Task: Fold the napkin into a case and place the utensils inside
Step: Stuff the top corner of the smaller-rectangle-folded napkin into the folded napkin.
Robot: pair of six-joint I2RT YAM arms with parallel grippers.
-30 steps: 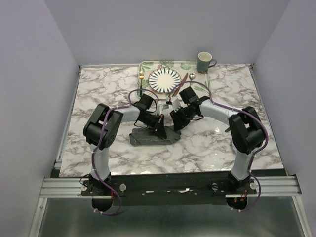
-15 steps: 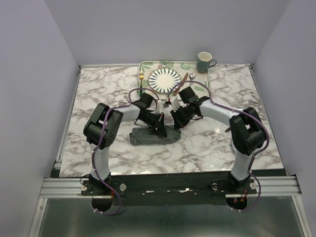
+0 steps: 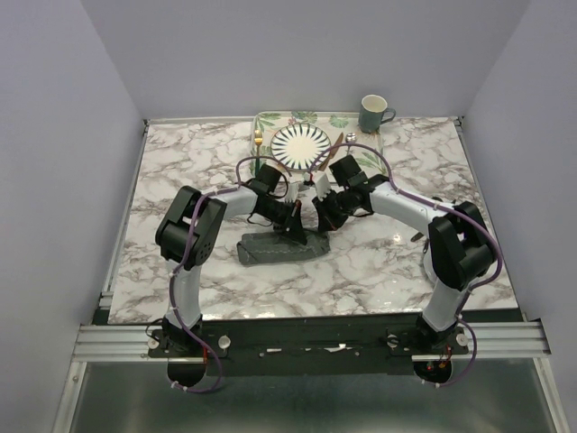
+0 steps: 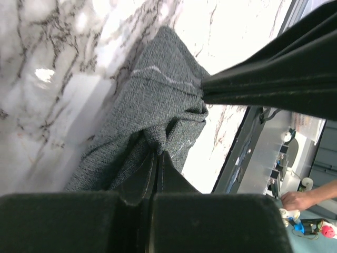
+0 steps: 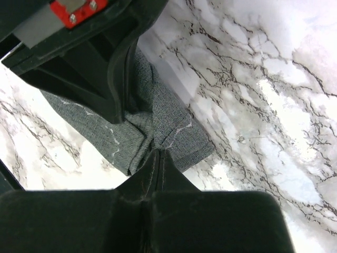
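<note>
Marble table (image 3: 180, 162), bunched napkin (image 3: 270, 251) pinched by left claw (image 4: 158, 158), right claw (image 5: 158, 155) (tips adjacent)

No text, label or number is legible.

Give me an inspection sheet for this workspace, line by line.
Surface: glossy marble table.
Job's things: napkin bunched mid-table; fork, knife and spoon on the tray beside the plate.
Clutter: mug at the tray's far right corner.
Hands: left hand and right hand both shut on the napkin, close together.
Cables: purple cable looped along each arm.
Surroundings: plain pale walls, metal rail at near edge.
</note>
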